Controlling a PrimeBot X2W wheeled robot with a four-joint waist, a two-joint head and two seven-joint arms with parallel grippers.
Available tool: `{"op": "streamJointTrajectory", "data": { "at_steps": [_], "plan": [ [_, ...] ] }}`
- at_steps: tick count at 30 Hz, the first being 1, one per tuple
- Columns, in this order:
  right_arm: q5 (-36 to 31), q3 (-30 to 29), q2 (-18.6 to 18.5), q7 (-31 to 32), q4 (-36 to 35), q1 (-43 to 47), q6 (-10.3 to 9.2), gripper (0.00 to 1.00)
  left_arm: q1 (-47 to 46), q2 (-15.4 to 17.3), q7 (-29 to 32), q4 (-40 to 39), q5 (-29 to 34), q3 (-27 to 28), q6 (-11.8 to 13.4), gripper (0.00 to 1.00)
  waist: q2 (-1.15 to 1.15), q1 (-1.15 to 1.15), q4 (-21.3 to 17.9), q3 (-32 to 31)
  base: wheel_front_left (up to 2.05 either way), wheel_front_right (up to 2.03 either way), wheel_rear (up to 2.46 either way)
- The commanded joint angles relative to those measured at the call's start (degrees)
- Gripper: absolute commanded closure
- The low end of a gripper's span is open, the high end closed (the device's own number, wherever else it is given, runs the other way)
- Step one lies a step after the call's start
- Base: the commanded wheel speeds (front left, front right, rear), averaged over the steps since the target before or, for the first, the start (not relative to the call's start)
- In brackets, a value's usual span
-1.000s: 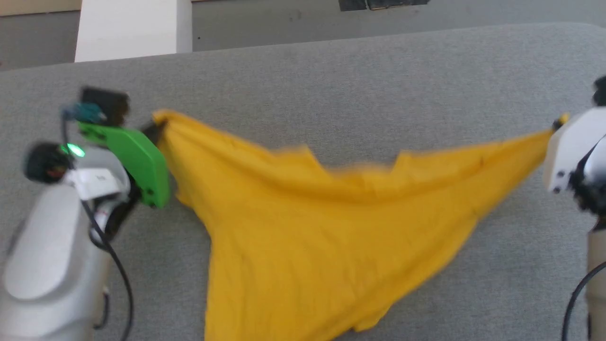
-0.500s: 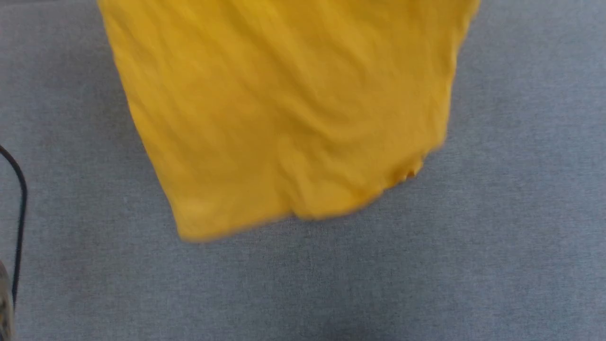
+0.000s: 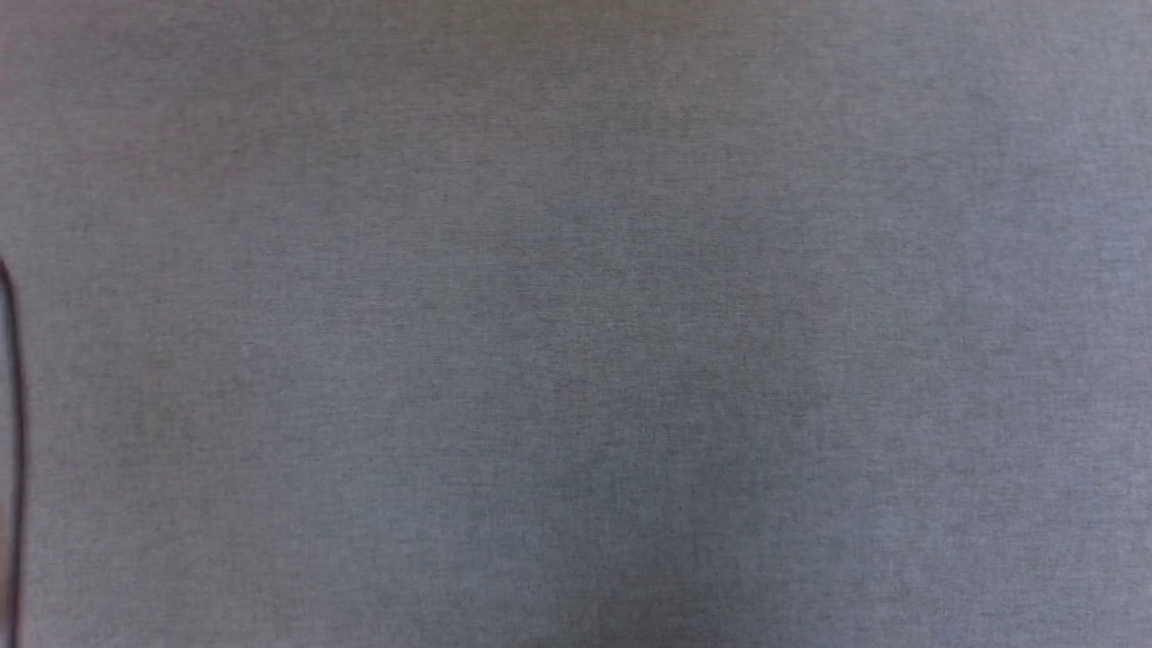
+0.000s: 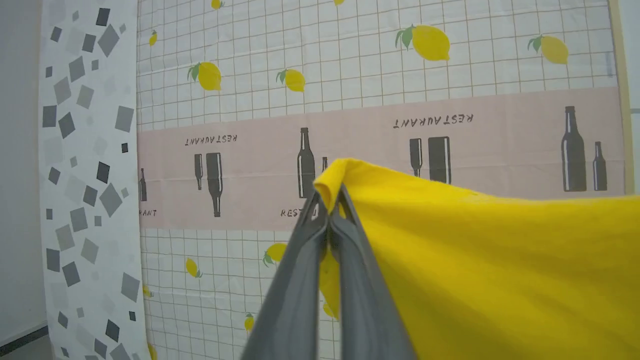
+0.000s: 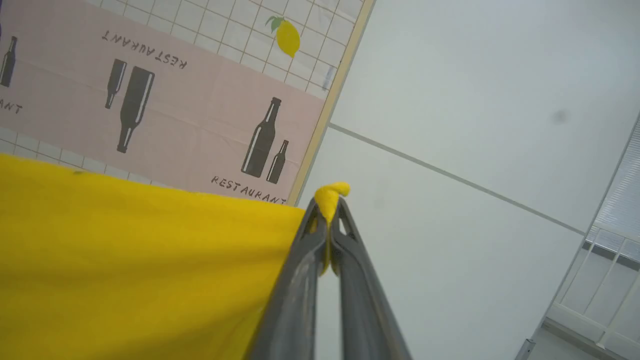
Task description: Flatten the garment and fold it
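On my head feed a black cable (image 3: 13, 405) runs down the far left edge, with the grey fabric surface (image 3: 576, 324) to its right. On the left wrist feed, my left gripper (image 4: 330, 207) has its jaws pinched tight on one corner of the garment (image 4: 500, 260), which is held up and stretches rightward before a lemon-print backdrop (image 4: 350, 65). On the right wrist feed the yellow cloth comes in from the left to my right gripper (image 5: 327, 210), jaws clamped on another corner, a pale wall (image 5: 475, 100) beyond.
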Motion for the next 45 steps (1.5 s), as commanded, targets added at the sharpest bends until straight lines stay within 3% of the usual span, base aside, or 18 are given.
{"op": "streamJointTrajectory", "data": {
  "at_steps": [1,6,11,15,20,26,34,38,45],
  "plan": [
    [0.59,0.24,-0.46,-0.58,1.62,2.03,-0.1,1.0,2.94,-0.74,-0.73,1.37,-0.61,-0.47,-0.85,1.0,0.0,-0.01,0.61,-1.13,0.0,0.0,0.0],
    [5.28,2.91,-1.21,-1.29,6.79,13.33,-0.1,1.0,13.59,-3.89,0.21,7.67,-3.01,-3.34,-4.63,1.0,0.0,-0.01,1.5,-4.78,0.0,0.0,0.0],
    [12.79,6.61,-1.71,-1.39,7.23,29.27,-0.1,1.0,25.15,-7.07,3.04,12.47,-5.56,-6.79,-8.71,1.0,0.0,-0.01,1.98,-9.68,0.0,0.0,0.0],
    [17.73,6.56,-1.06,-0.81,5.05,43.22,-0.1,1.0,36.47,-9.16,6.75,11.78,-8.84,-8.52,-10.37,1.0,0.0,-0.01,1.69,-14.72,0.0,0.0,0.0],
    [20.59,3.9,1.14,0.35,0.31,57.11,-0.1,1.0,50.18,-10.85,11.86,7.19,-13.96,-8.35,-10.74,1.0,0.0,-0.01,0.9,-19.03,0.0,0.0,0.0],
    [19.97,-2.62,5.29,1.76,-7.0,71.53,-0.1,1.0,65.49,-12.53,19.05,-0.01,-18.4,-7.81,-7.74,1.0,0.0,-0.01,0.52,-22.71,0.0,0.0,0.0],
    [17.83,-12.67,10.73,5.46,-14.17,84.93,-0.1,1.0,79.57,-10.9,25.08,-7.29,-19.15,-6.18,-1.25,1.0,0.0,-0.01,0.89,-25.96,0.0,0.0,0.0],
    [18.89,-17.37,11.55,9.64,-15.68,89.73,-0.1,1.0,84.44,-10.67,26.22,-10.47,-19.42,-4.61,2.1,1.0,0.0,-0.01,1.26,-26.47,0.0,0.0,0.0],
    [23.38,-20.14,11.62,18.51,-13.73,96.07,-0.1,1.0,89.72,-11.0,27.4,-13.17,-20.79,-2.89,4.8,1.0,0.0,-0.01,1.36,-26.02,0.0,0.0,0.0]
  ]
}}
